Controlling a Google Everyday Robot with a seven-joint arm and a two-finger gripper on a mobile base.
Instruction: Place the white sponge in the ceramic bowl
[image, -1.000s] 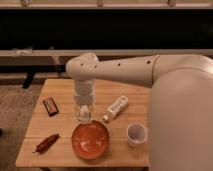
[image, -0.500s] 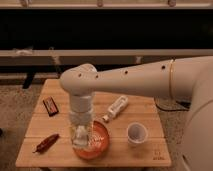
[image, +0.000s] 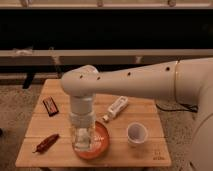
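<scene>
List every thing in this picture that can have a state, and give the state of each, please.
claw: lowered over the ceramic bowl, pointing down.
white sponge: at the claw, over the bowl; whether it is released cannot be told.
ceramic bowl: upright on the wooden table, partly hidden by the arm.
white cup: upright, mouth up.
white bottle: lying on its side.
dark bar: lying flat.
red pepper-like item: lying flat near the front left edge.
</scene>
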